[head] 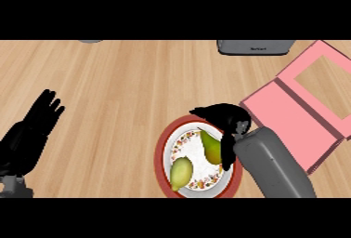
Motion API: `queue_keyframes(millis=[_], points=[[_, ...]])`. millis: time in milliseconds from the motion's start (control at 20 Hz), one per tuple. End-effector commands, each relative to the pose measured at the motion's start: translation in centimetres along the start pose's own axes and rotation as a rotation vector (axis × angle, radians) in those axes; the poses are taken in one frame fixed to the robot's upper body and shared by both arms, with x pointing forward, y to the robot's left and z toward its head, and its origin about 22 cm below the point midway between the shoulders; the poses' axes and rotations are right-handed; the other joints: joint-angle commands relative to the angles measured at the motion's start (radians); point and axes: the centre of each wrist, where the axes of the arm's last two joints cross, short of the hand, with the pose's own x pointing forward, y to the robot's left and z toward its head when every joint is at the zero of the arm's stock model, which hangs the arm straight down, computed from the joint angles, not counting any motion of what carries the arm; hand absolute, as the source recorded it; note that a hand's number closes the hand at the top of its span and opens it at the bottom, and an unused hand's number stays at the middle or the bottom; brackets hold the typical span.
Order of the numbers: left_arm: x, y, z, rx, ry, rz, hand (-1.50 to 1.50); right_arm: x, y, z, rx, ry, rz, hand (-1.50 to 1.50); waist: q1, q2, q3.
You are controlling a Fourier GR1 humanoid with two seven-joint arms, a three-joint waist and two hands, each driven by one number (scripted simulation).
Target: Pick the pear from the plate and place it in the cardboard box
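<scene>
A green pear (211,148) lies on a white patterned plate with a red rim (163,149), its narrow end pointing up. A second, yellow-green fruit (181,172) lies just below and left of it on the same plate. My right hand (223,116) hangs over the plate's upper right. Its fingers curl over the pear's narrow end, and one dark finger (228,155) runs down the pear's right side. The pear still rests on the plate. The pink box (288,109) lies open to the right of the plate, close to my right forearm. My left hand (33,132) rests open at the far left.
A grey appliance (255,47) stands at the counter's back edge, right of centre. A small grey object (90,41) shows at the top left. Bare wooden counter spreads between my left hand and the plate.
</scene>
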Motion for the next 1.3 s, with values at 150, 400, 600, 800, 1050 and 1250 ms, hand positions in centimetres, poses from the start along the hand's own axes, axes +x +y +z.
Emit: queue_keyframes(millis=[150, 400, 600, 800, 1050, 1250], points=[[0.9, 1.8, 0.0, -0.011, 0.004, 0.007, 0.0, 0.9, -0.2, -1.4, 0.041, 0.027, 0.027, -1.5, 0.001, 0.0, 0.0], [-0.9, 1.1, -0.5, -0.01, -0.011, 0.0, 0.0, 0.3, 2.8, -1.7, 0.038, 0.019, 0.032, -1.5, -0.002, 0.0, 0.0], [1.2, 1.1, -0.9, 0.01, 0.0, -0.006, 0.0, -0.9, 2.8, -3.2, 0.035, 0.009, 0.029, -1.5, -0.001, 0.001, 0.0], [-0.4, 2.4, 0.4, 0.008, 0.005, -0.018, 0.0, -1.5, 3.4, -3.4, 0.047, 0.02, 0.022, -1.5, 0.0, 0.0, 0.0], [0.5, 1.4, 0.0, -0.015, -0.006, 0.015, 0.0, -1.3, 2.4, -3.2, -0.049, -0.064, 0.033, 1.5, 0.001, 0.001, 0.0], [-0.5, 0.1, 0.5, -0.009, 0.006, 0.012, 0.0, -0.4, 4.7, -3.9, -0.031, -0.088, 0.058, 1.5, 0.0, 0.0, 0.0]])
